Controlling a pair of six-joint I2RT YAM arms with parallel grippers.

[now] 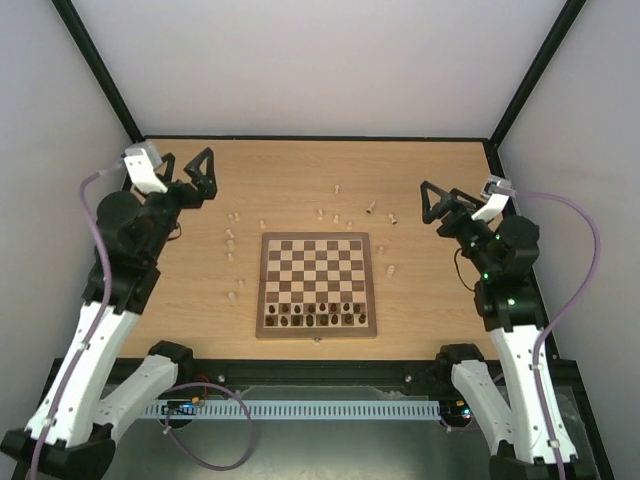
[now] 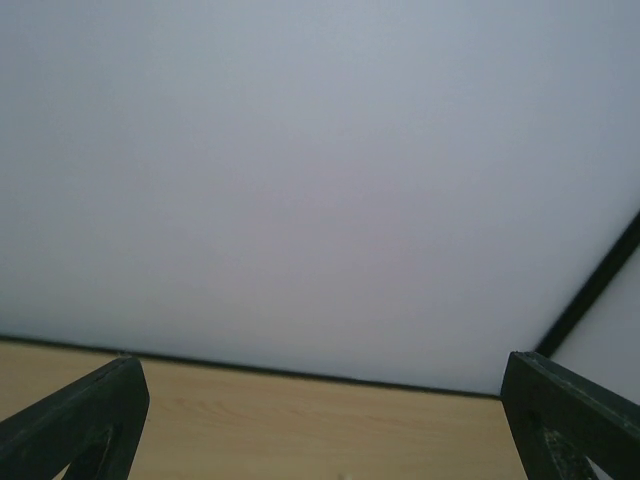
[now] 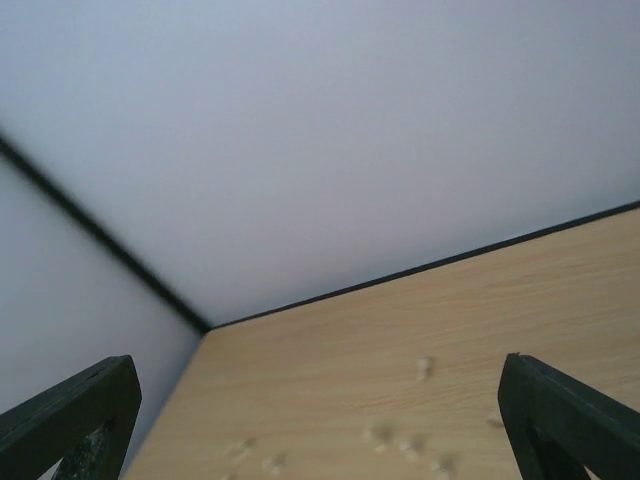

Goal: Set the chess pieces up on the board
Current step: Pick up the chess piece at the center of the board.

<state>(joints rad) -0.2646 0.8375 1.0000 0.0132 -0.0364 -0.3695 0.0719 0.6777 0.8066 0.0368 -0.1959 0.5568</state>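
Left tool (image 1: 203, 174) and right tool (image 1: 429, 204) gape wide, empty. The chess pieces (image 1: 229, 243) lie scattered on the tabletop (image 1: 290, 170) around the board (image 1: 316, 262); being tiny, one may slip the grasp, or a reach may topple the dark pieces (image 1: 320, 320)

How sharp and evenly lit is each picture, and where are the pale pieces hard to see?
Top external view: even light, sharp, but the pale chess pieces barely stand out from the table. Right wrist view: the pieces are blurred blobs. Left wrist view: soft, mostly blank wall, no pieces.
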